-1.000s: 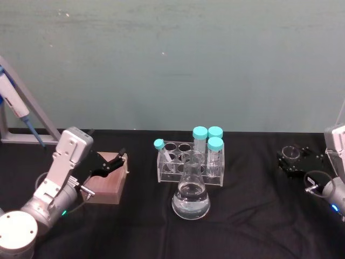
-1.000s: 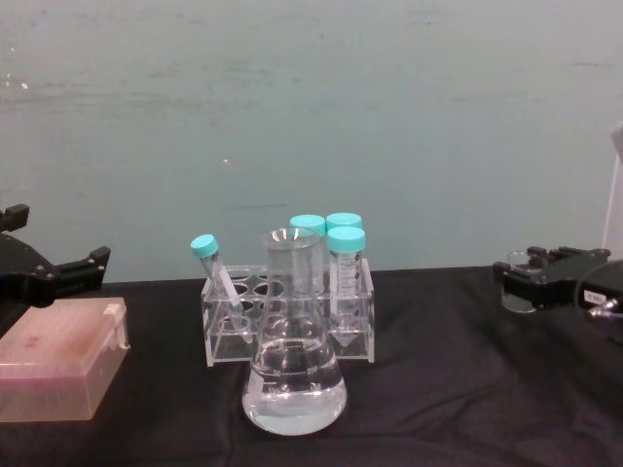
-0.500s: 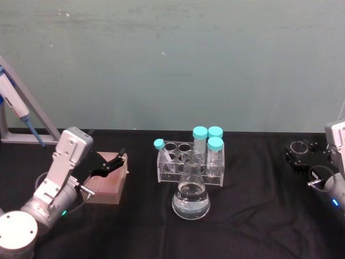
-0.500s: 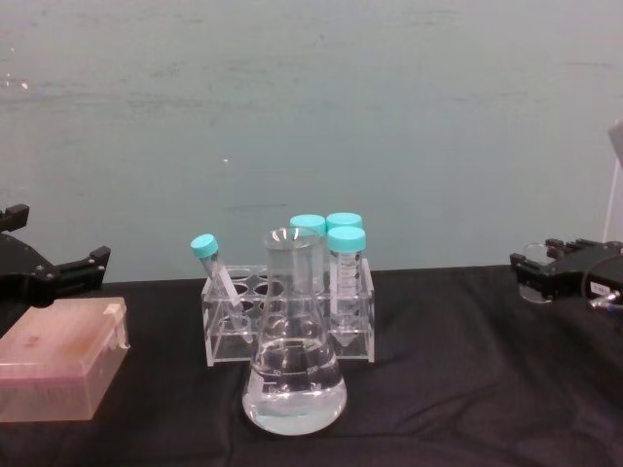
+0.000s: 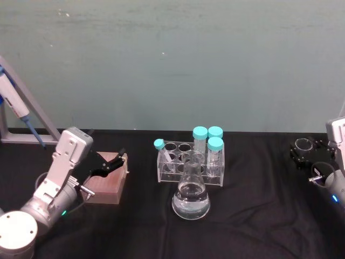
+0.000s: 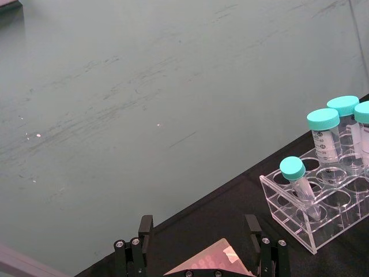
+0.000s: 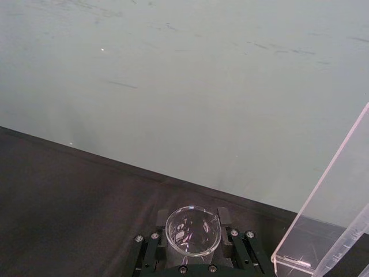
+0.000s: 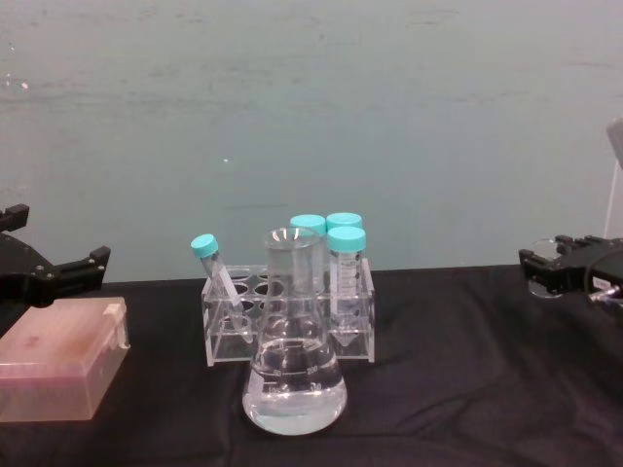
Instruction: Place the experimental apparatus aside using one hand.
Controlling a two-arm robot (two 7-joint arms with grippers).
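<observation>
A conical flask [image 5: 190,198] with clear liquid stands mid-table in front of a clear tube rack [image 5: 178,164] that holds teal-capped tubes. At the far right my right gripper [image 5: 305,152] is shut on a small glass beaker [image 5: 303,144], held just above the black table. The right wrist view shows the beaker [image 7: 193,231] between the jaws, with a tall clear acrylic stand [image 7: 326,225] beside it. From the chest the right gripper [image 8: 553,272] shows at the right edge, well clear of the flask [image 8: 294,375]. My left gripper [image 5: 112,162] hangs open over a brown box [image 5: 108,188].
A blue pipette on a grey stand [image 5: 19,116] leans at the far left. The box [image 8: 58,360] sits at the table's left, under the open left gripper [image 8: 70,272]. Black tabletop lies bare between the rack [image 8: 292,316] and the right gripper.
My right gripper has carried the beaker to the right, farther from the rack and flask. The left arm, box, rack and flask have not moved.
</observation>
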